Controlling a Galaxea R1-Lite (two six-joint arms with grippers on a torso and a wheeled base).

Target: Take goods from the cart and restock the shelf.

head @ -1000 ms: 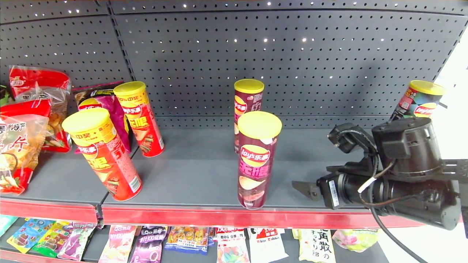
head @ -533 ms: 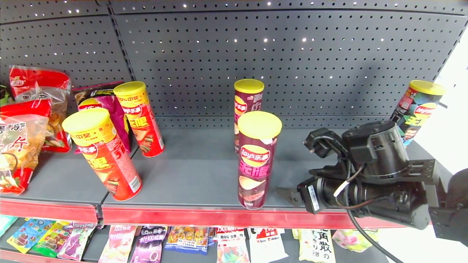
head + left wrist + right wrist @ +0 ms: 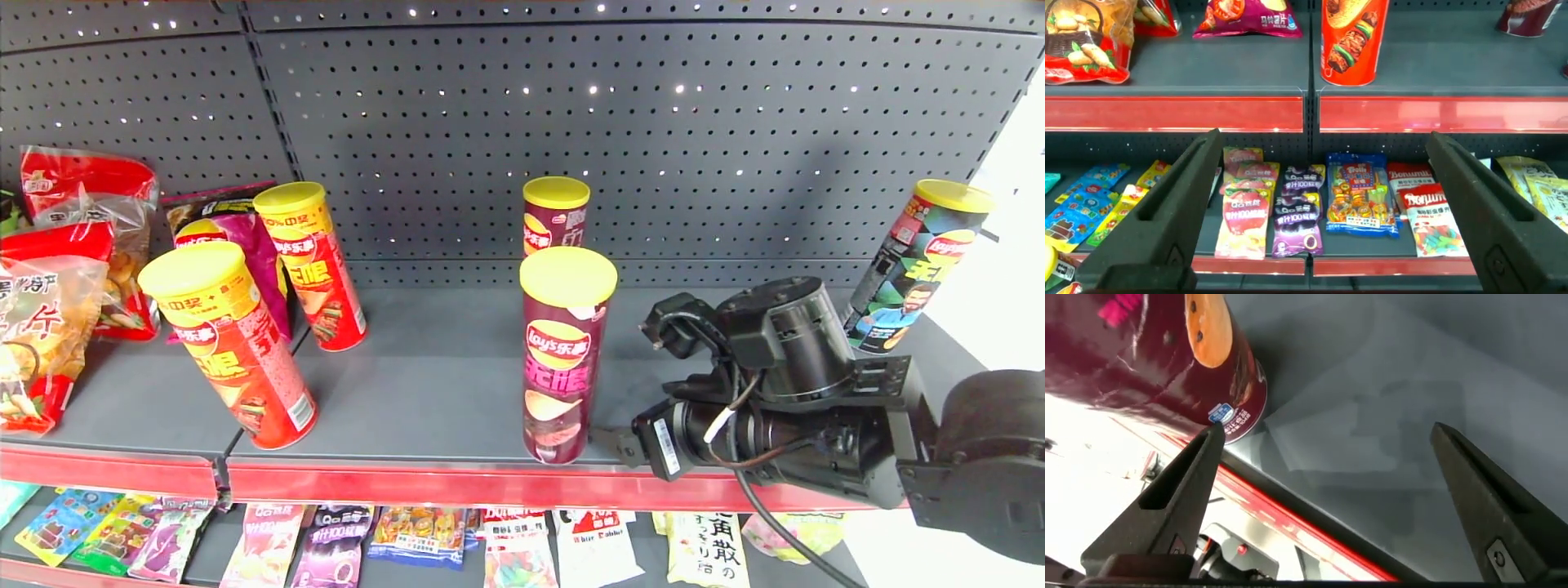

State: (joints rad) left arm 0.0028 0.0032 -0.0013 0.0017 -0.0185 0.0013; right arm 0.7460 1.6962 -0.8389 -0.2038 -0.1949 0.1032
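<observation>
A maroon chip can [image 3: 563,351] with a yellow lid stands at the front edge of the grey shelf [image 3: 441,384]; its base shows in the right wrist view [image 3: 1167,359]. My right gripper [image 3: 616,441] is just to its right, low over the shelf, open [image 3: 1327,445], with one fingertip [image 3: 1204,449] at the can's base. A second maroon can [image 3: 555,214] stands behind. My left gripper [image 3: 1323,139] is open and holds nothing, facing the shelf's red front edge [image 3: 1306,114] from in front.
Two red chip cans [image 3: 233,351] [image 3: 314,265] and snack bags [image 3: 65,269] stand on the left. A multicoloured can [image 3: 914,261] stands at the shelf's right end. Small packets [image 3: 522,547] fill the lower shelf. A pegboard wall [image 3: 571,122] backs the shelf.
My right arm has moved left along the shelf's front up to the front maroon can. The can has shifted slightly left.
</observation>
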